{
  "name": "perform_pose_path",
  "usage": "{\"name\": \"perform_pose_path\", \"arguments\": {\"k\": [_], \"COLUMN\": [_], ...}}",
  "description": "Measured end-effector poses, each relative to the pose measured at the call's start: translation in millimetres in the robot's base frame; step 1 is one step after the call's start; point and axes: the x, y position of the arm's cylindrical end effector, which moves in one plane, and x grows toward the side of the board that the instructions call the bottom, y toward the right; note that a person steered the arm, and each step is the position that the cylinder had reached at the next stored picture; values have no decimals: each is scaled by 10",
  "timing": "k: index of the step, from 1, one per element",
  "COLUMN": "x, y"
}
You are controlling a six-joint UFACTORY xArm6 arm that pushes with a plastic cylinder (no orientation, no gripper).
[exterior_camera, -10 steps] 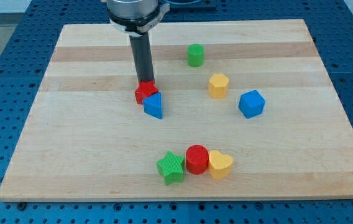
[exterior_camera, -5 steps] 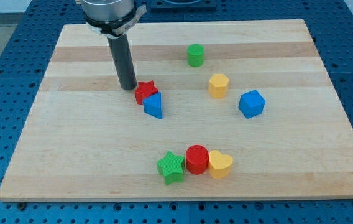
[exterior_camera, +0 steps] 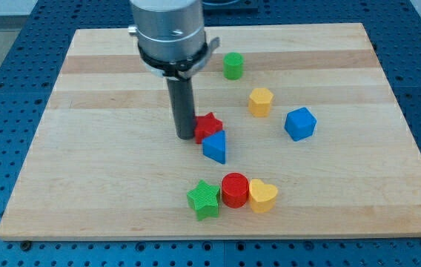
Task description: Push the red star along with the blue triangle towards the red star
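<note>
The red star sits near the board's middle, with the blue triangle touching it just below and to the right. My tip stands right against the red star's left side, level with the gap between star and triangle. The rod rises from there to the arm's head near the view's top.
A green star, a red cylinder and a yellow heart form a row near the view's bottom. A yellow hexagon, a blue cube and a green cylinder lie to the right and above. The wooden board ends near all view edges.
The tip went left of the red star, then pushed right and down; the red star and blue triangle shifted together to the right and toward the view's bottom.
</note>
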Motion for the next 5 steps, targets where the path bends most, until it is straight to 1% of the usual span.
{"name": "perform_pose_path", "arguments": {"k": [1,2,3,5], "x": [112,106,-6,-142], "y": [168,108,-150,-165]}}
